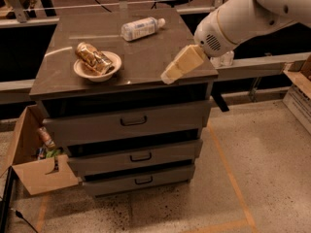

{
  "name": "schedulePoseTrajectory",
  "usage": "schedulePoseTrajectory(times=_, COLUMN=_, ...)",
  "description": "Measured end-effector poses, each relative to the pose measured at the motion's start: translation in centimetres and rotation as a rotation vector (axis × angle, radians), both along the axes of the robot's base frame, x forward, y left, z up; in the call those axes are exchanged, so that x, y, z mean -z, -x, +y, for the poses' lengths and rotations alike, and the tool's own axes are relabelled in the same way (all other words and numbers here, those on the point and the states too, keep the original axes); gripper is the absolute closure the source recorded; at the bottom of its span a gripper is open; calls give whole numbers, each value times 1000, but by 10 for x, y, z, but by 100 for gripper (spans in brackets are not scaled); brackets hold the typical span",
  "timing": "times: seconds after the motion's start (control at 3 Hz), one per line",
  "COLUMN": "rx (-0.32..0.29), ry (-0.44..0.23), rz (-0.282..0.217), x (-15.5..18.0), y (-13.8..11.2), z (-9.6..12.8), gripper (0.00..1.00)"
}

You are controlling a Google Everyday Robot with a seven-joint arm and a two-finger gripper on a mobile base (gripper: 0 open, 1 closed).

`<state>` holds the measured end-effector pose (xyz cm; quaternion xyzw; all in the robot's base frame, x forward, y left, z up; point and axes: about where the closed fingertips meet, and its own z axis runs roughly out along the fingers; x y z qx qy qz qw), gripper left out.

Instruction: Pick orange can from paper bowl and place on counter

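Observation:
The orange can (93, 58) lies on its side in the paper bowl (97, 71) at the left of the counter (141, 57). It is shiny orange-gold and dented. My gripper (176, 66) hangs over the counter's front right part, well to the right of the bowl and apart from it. Its cream-coloured fingers point down-left toward the bowl. The white arm reaches in from the upper right.
A clear plastic bottle (140, 28) with a white label lies on its side at the back of the counter. The cabinet has three drawers (132, 121) with black handles. An open cardboard box (34, 159) with items stands on the floor at the left.

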<state>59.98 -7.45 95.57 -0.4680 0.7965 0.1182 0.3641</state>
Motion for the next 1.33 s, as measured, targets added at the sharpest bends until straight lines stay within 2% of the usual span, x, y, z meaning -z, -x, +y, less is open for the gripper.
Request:
schedulePoseTrajectory(times=0.33, rx=20, ry=-24, rz=-5, x=-11, y=-3, z=11, gripper=0)
schedulePoseTrajectory(times=0.67, rx=25, ry=-57, rz=1, x=-26, y=-20, z=44, gripper=0)
schedulePoseTrajectory(times=1.0, rx=-33, ry=-71, rz=16, x=-42, y=-43, z=117, gripper=0)
schedulePoseTrajectory(times=1.33, rx=-83, ry=-90, rz=33, x=-37, y=-55, z=184, gripper=0)
